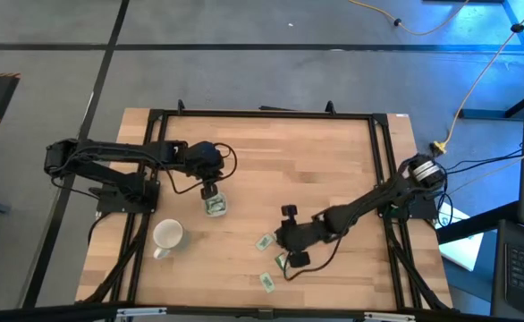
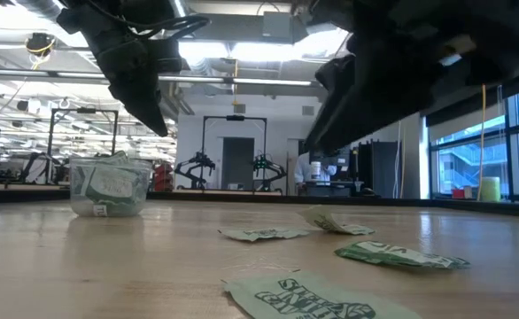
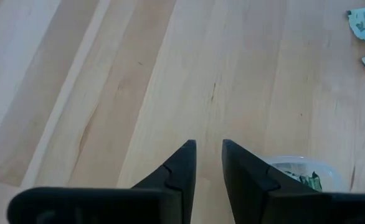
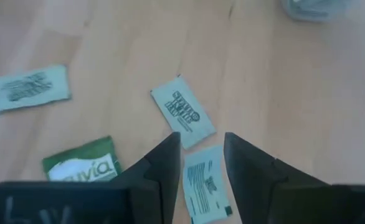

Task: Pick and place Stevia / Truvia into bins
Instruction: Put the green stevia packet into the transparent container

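The clear plastic cup (image 1: 215, 206) stands on the table left of centre with green-and-white sachets inside; it also shows in the low view (image 2: 109, 186). My left gripper (image 1: 210, 190) hovers just above and behind the cup, slightly open and empty (image 3: 208, 163). Several sachets lie flat on the table at the near middle (image 1: 264, 241) (image 1: 267, 281). My right gripper (image 1: 285, 256) is open above them. In the right wrist view (image 4: 201, 158) its fingers stand on either side of a pale sachet (image 4: 205, 183) that lies face up below them.
A white mug with a handle (image 1: 166, 235) stands near the cup toward the table's near left. More sachets lie around my right gripper: a pale one (image 4: 182, 112), another (image 4: 27, 90) and a dark green one (image 4: 83, 163). A black frame (image 1: 262, 114) borders the table.
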You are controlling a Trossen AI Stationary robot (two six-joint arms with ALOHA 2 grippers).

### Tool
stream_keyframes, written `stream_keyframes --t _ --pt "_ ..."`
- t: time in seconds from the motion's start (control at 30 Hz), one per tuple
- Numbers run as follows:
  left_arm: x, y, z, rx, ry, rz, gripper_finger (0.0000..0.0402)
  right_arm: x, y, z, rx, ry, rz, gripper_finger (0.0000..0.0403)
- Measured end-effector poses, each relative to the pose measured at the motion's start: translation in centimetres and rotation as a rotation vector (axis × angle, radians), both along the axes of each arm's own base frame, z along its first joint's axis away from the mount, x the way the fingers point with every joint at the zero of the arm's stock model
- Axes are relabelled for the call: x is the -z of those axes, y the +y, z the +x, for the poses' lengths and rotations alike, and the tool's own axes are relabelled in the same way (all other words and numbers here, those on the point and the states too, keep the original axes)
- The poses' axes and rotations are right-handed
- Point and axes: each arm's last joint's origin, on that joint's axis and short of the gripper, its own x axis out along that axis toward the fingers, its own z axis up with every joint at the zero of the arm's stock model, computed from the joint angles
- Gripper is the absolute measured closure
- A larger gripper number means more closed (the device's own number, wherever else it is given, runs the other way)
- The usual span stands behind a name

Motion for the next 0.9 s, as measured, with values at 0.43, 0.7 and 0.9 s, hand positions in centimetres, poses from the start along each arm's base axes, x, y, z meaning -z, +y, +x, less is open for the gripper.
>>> stream_keyframes --t 0.43,0.7,0.9 --pt "0.0 0.0 0.0 0.029 0.006 0.020 0.0330 2.5 3.4 2.4 0.140 0.182 -0.125 0.0276" --pt "0.0 0.0 0.0 0.030 0.010 0.019 0.0333 3.0 3.5 2.3 0.234 0.183 -0.133 0.0276" --pt "0.0 0.0 0.0 0.030 0.009 0.019 0.0332 4.1 3.4 2.3 0.254 0.213 -0.140 0.0276"
